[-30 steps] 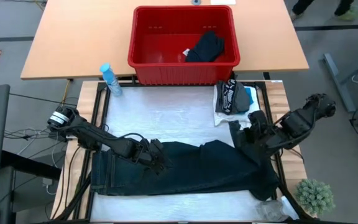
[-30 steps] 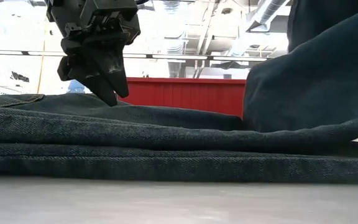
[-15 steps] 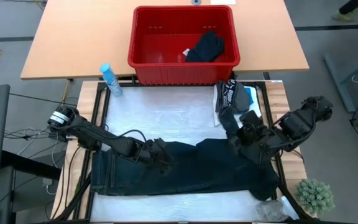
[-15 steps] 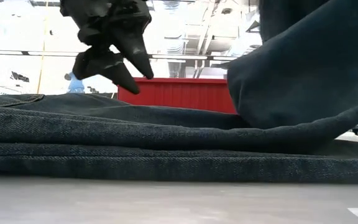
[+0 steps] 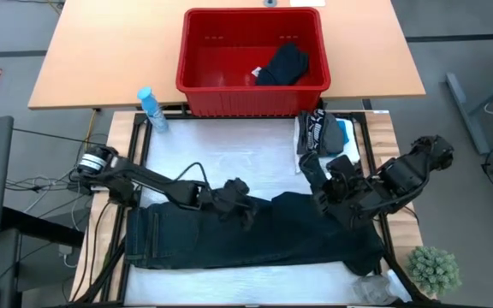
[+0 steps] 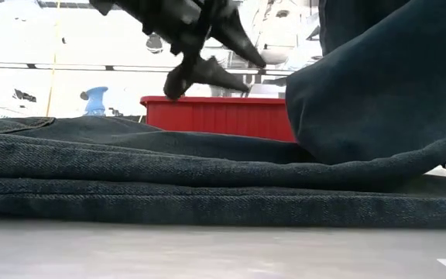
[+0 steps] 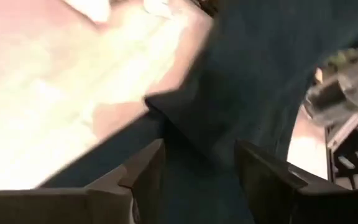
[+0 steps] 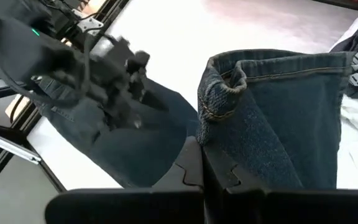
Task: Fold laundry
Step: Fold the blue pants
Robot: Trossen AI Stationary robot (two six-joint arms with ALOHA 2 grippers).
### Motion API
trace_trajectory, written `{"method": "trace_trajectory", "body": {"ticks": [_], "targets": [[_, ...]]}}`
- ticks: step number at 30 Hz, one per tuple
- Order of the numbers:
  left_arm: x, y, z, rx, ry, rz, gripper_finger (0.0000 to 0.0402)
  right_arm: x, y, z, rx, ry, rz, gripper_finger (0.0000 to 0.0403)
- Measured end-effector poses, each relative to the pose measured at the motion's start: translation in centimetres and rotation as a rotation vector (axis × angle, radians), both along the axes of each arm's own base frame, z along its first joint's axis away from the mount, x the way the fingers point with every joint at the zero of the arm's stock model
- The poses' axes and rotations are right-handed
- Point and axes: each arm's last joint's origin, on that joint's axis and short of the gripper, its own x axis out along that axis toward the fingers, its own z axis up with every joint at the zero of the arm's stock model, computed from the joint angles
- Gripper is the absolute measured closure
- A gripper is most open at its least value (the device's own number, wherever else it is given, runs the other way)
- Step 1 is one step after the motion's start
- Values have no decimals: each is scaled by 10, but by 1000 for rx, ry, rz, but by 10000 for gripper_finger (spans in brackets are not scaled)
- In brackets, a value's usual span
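One pair of dark jeans (image 5: 255, 239) lies lengthwise across my counter (image 5: 221, 150). My right claw (image 8: 202, 163) pinches the hem, probably lifted; my left claw (image 5: 245, 210) hovers empty, jaws parted.

Even overhead light fills the high view, with soft shadows. The low view is backlit: bright ceiling glare from ten to two o'clock, jeans (image 6: 207, 178) dark below. The left wrist view is heavily motion-blurred; the right wrist view is blurred toward ten o'clock.
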Motion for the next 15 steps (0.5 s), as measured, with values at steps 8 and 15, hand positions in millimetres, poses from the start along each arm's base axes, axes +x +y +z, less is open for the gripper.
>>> {"method": "trace_trajectory", "body": {"ticks": [8,15], "targets": [[18,-7,-49,-31,76,-99,219,-12,-2,8,-29,-68,-3,389],[31,6,-82,-3,160,-37,219,-19,12,11,-48,-79,119,389]]}}
